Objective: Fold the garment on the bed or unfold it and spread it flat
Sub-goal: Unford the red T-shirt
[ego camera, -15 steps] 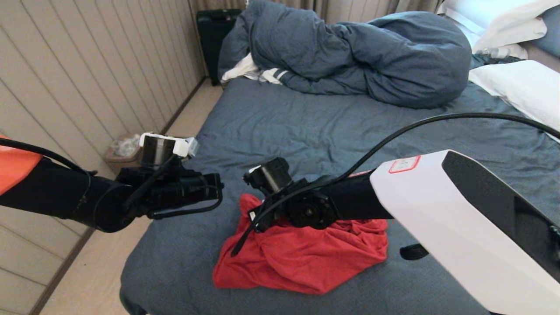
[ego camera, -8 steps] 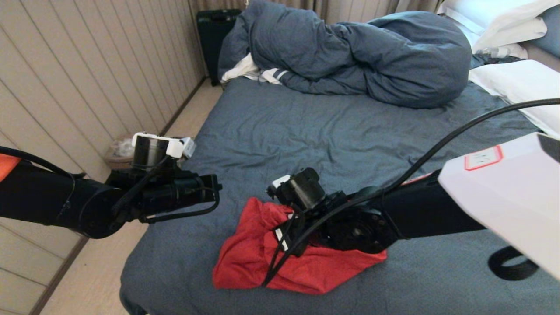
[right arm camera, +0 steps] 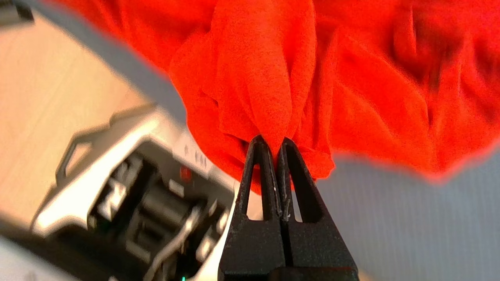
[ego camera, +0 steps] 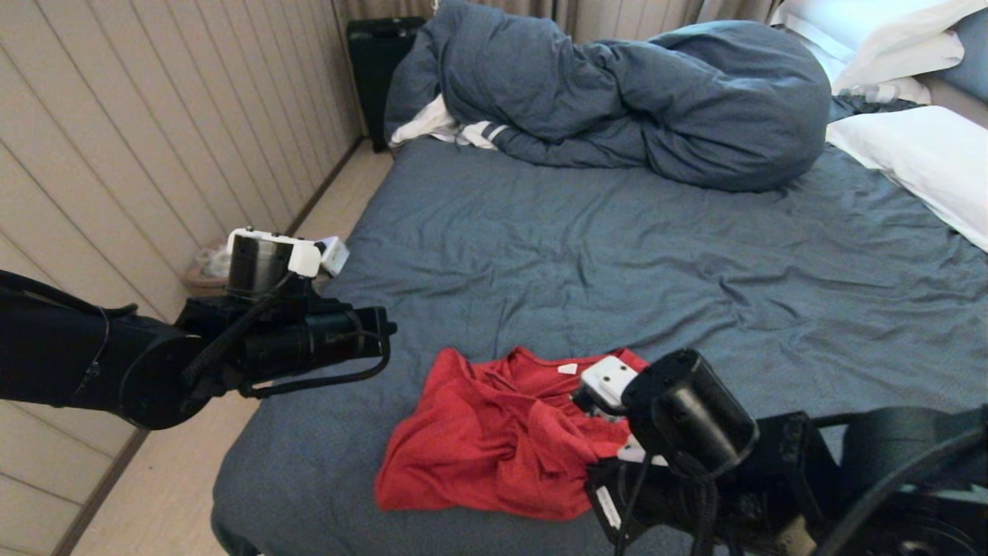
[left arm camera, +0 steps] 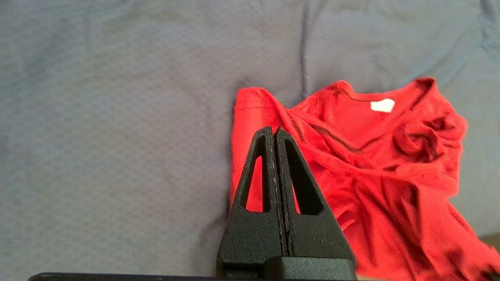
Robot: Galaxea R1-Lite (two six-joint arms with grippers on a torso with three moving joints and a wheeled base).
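The garment [ego camera: 494,432], a crumpled red T-shirt, lies near the front edge of the bed [ego camera: 617,255]; its collar and white label face up. My right gripper [right arm camera: 272,139] is shut on a bunched fold at the garment's [right arm camera: 273,78] near right edge, low over the bed's front edge. In the head view its fingers are hidden under the right wrist [ego camera: 687,417]. My left gripper [left arm camera: 273,130] is shut with nothing in it. It hangs above the left edge of the garment [left arm camera: 371,164], at the bed's left side [ego camera: 386,332].
A bunched blue-grey duvet [ego camera: 656,100] and a white striped cloth [ego camera: 463,131] lie at the far end, white pillows [ego camera: 918,154] at the right. A panelled wall, a floor strip with a small basket [ego camera: 204,266] and a black case [ego camera: 374,54] run along the left.
My right arm has drawn back toward the bed's near right corner with the garment's fold in its grip, uncovering the collar and label. The left arm has hardly moved.
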